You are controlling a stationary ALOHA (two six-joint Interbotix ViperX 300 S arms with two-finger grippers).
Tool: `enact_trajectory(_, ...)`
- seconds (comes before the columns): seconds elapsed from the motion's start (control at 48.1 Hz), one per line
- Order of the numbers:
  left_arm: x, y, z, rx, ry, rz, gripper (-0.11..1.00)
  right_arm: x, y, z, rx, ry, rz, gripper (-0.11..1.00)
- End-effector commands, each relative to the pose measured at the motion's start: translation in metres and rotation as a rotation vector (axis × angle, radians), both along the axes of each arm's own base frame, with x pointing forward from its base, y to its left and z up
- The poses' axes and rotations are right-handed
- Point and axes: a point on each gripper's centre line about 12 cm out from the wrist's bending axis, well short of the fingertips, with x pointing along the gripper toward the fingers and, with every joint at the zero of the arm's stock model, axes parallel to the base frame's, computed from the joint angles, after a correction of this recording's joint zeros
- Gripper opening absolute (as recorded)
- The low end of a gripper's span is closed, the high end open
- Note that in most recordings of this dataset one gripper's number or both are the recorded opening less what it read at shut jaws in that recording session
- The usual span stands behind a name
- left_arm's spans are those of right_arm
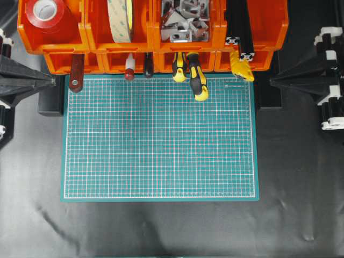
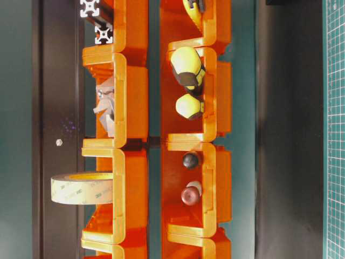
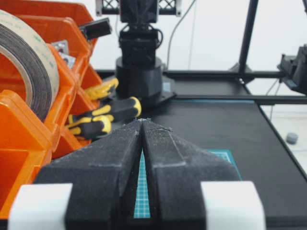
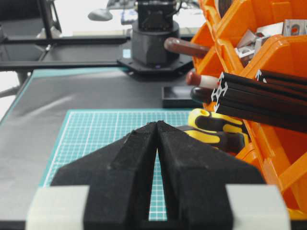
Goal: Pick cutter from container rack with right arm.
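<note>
The orange container rack [image 1: 97, 40] runs along the far edge of the green mat. The yellow cutter [image 1: 242, 65] sticks out of its lower right bin, slanting over the mat's far right corner; its end also shows in the table-level view [image 2: 190, 7]. My right gripper [image 4: 157, 123] is shut with nothing in it, fingertips touching, and hovers over the black table right of the mat. From overhead it sits at the right edge [image 1: 273, 80], level with the cutter's tip and apart from it. My left gripper [image 3: 142, 120] is shut and empty at the left edge [image 1: 52, 80].
Two yellow-and-black screwdrivers [image 1: 198, 80] hang out of the bin left of the cutter. Black aluminium bars [image 1: 239, 32] lie in the upper bin above the cutter. Further left are metal brackets [image 1: 185, 21], tape rolls [image 1: 119, 19] and brown-handled tools [image 1: 76, 72]. The green mat [image 1: 161, 140] lies in front.
</note>
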Motion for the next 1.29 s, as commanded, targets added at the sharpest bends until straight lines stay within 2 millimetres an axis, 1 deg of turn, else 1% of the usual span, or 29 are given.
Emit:
enact_trajectory(0.0,0.005,-0.002,0.018,0.013,-0.015,-0.009,0.06,0.003,0.0,0.005,0.011,-0.012,-0.001,0.02)
enact_trajectory(0.042,0.007,-0.002,0.024,0.009,-0.003,-0.012,0.04,0.003,0.0,0.008,0.014,-0.002,-0.002,0.04)
enact_trajectory(0.062,0.008,-0.002,0.026,0.008,0.006,-0.011,0.01,0.003,0.0,0.009,0.015,0.009,-0.002,0.06)
enact_trajectory(0.083,0.009,-0.002,0.028,0.008,0.015,-0.012,0.0,0.003,0.0,0.01,0.017,0.023,-0.002,0.05)
enact_trajectory(0.125,0.01,-0.002,0.033,0.009,0.028,-0.011,0.0,0.003,0.001,0.012,0.018,0.055,0.002,0.0)
enact_trajectory(0.229,0.011,-0.002,0.046,0.01,0.043,-0.011,0.0,0.003,0.004,0.021,0.023,0.135,0.017,0.0)
enact_trajectory(0.354,0.011,-0.003,0.057,0.01,0.06,-0.012,0.0,0.003,0.011,0.039,0.01,0.229,0.051,0.0)
enact_trajectory(0.499,0.01,-0.002,0.061,0.007,0.092,-0.01,0.0,0.003,0.023,0.067,-0.021,0.303,0.111,0.0)
enact_trajectory(0.603,0.011,-0.002,0.06,0.005,0.103,-0.01,0.0,0.008,0.029,0.087,-0.106,0.388,0.133,0.0)
enact_trajectory(0.707,0.013,-0.003,0.058,0.006,0.112,-0.014,0.0,0.018,0.031,0.1,-0.204,0.486,0.117,0.0)
enact_trajectory(0.832,0.018,-0.005,0.053,0.006,0.133,-0.021,0.0,0.03,0.035,0.102,-0.297,0.612,0.093,0.0)
enact_trajectory(0.895,0.019,-0.006,0.052,0.007,0.139,-0.027,0.0,0.035,0.039,0.098,-0.338,0.67,0.081,0.0)
enact_trajectory(0.999,0.017,-0.009,0.054,0.006,0.13,-0.041,0.0,0.04,0.042,0.085,-0.433,0.768,0.028,0.0)
enact_trajectory(1.082,0.012,-0.011,0.059,0.0,0.114,-0.053,0.0,0.042,0.04,0.075,-0.517,0.837,-0.075,0.0)
enact_trajectory(1.165,0.006,-0.012,0.064,-0.008,0.092,-0.056,0.0,0.042,0.04,0.07,-0.568,0.851,-0.165,0.0)
enact_trajectory(1.269,0.002,-0.011,0.067,-0.011,0.088,-0.056,0.0,0.043,0.044,0.066,-0.599,0.815,-0.238,0.0)
